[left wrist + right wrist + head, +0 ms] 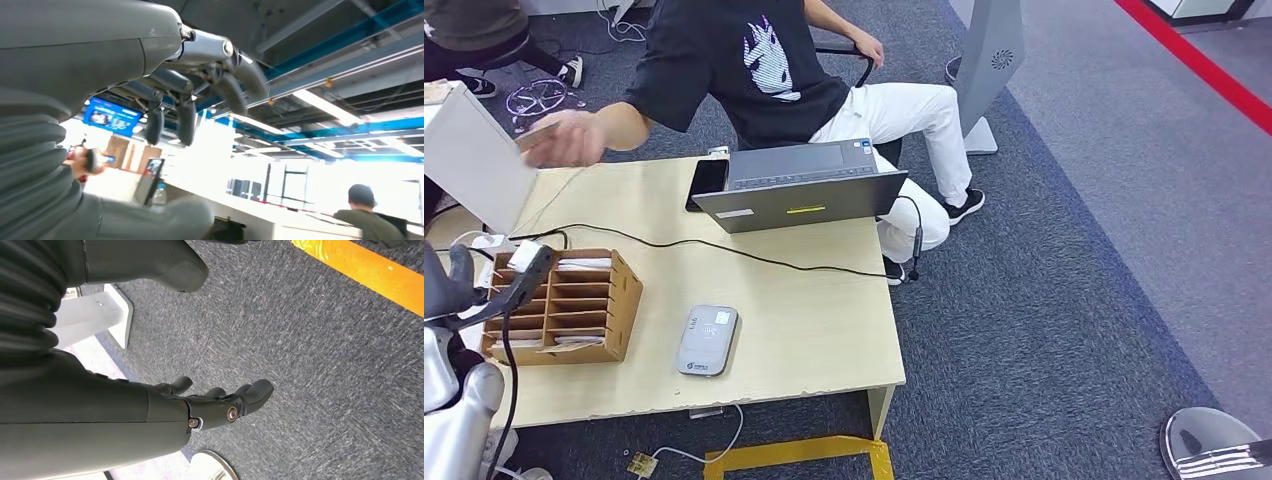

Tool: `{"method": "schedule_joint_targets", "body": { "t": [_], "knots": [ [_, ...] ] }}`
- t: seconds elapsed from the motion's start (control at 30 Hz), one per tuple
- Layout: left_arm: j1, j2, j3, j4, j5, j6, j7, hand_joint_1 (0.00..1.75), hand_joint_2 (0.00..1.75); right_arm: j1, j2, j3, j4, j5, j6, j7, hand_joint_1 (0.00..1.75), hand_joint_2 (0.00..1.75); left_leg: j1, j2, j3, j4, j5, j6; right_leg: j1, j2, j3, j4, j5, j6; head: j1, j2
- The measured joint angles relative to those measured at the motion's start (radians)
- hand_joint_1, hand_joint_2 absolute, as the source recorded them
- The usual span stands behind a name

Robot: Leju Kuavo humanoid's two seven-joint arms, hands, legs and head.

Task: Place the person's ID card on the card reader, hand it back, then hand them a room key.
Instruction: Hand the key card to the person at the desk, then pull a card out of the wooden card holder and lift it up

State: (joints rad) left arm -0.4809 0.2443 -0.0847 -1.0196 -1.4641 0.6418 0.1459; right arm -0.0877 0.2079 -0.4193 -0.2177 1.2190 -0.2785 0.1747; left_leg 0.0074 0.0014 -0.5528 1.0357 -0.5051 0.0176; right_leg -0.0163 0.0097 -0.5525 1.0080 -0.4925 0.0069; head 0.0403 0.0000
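Handover pending: person's hand (pixel 574 138) extends ID card (pixel 536 135) at far left of table (pixel 824 320). Left hand (pixel 200 95) raised, fingers apart, empty; should meet card squarely, pinch by edge. Right hand (pixel 220 402) hangs over carpet, fingers loosely apart, empty. Card reader (pixel 707 340) near table's front edge; key rack (pixel 574 305) left of it; laptop (pixel 799 190) on far side.

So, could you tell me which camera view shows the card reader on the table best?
The head view: the grey card reader lies flat and unobstructed on the table, right of the wooden key rack. The left wrist view looks up past the left hand at the ceiling, and the right wrist view looks past the right hand at carpet.
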Motion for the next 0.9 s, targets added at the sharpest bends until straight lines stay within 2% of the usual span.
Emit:
{"method": "schedule_joint_targets", "body": {
  "t": [0.17,0.3,0.47,0.63,0.77,0.9],
  "knots": [
    [0.012,-0.029,-0.044,-0.051,0.008,-0.012,-0.031,0.0,1.75,0.0,0.0,0.002,0.0,-0.009,0.0,0.0,0.0,1.75,0.0,0.0,0.0,0.001,0.0,0.0,0.0,0.0,0.0,0.0,0.001,0.0,0.0,0.0],
    [0.057,-0.058,-0.106,-0.152,0.051,-0.036,-0.061,0.0,1.75,0.001,0.0,0.002,0.0,-0.02,-0.003,0.0,0.0,1.75,0.0,0.0,0.0,0.001,0.0,0.0,0.0,0.0,0.0,0.0,0.001,0.001,0.0,0.0],
    [0.179,-0.096,-0.22,-0.311,0.212,-0.114,-0.131,0.0,1.75,0.006,0.0,0.001,0.0,-0.051,-0.01,-0.01,0.0,1.75,0.0,0.0,-0.001,0.001,-0.001,0.0,0.0,0.0,0.0,-0.001,0.001,0.001,0.0,0.0],
    [0.336,-0.122,-0.344,-0.4,0.272,-0.165,-0.163,0.0,1.75,0.015,0.0,-0.009,0.0,-0.082,-0.013,-0.026,0.0,1.75,0.0,0.0,-0.001,0.001,-0.001,0.0,0.0,0.0,-0.001,-0.002,0.0,0.001,0.0,0.0],
    [0.436,-0.121,-0.398,-0.457,0.33,-0.233,-0.135,0.0,1.75,0.024,0.0,-0.025,0.0,-0.107,-0.019,-0.037,0.0,1.75,0.0,0.0,-0.002,0.0,-0.001,0.0,0.0,0.0,-0.001,-0.002,0.0,0.001,0.0,0.0],
    [0.519,-0.09,-0.397,-0.522,0.3,-0.291,-0.034,0.0,1.75,0.036,0.0,-0.049,0.0,-0.134,-0.025,-0.051,0.0,1.75,0.001,0.0,-0.002,0.0,-0.001,-0.001,0.001,0.0,-0.001,-0.001,0.0,0.001,0.0,0.0]
  ]
}}
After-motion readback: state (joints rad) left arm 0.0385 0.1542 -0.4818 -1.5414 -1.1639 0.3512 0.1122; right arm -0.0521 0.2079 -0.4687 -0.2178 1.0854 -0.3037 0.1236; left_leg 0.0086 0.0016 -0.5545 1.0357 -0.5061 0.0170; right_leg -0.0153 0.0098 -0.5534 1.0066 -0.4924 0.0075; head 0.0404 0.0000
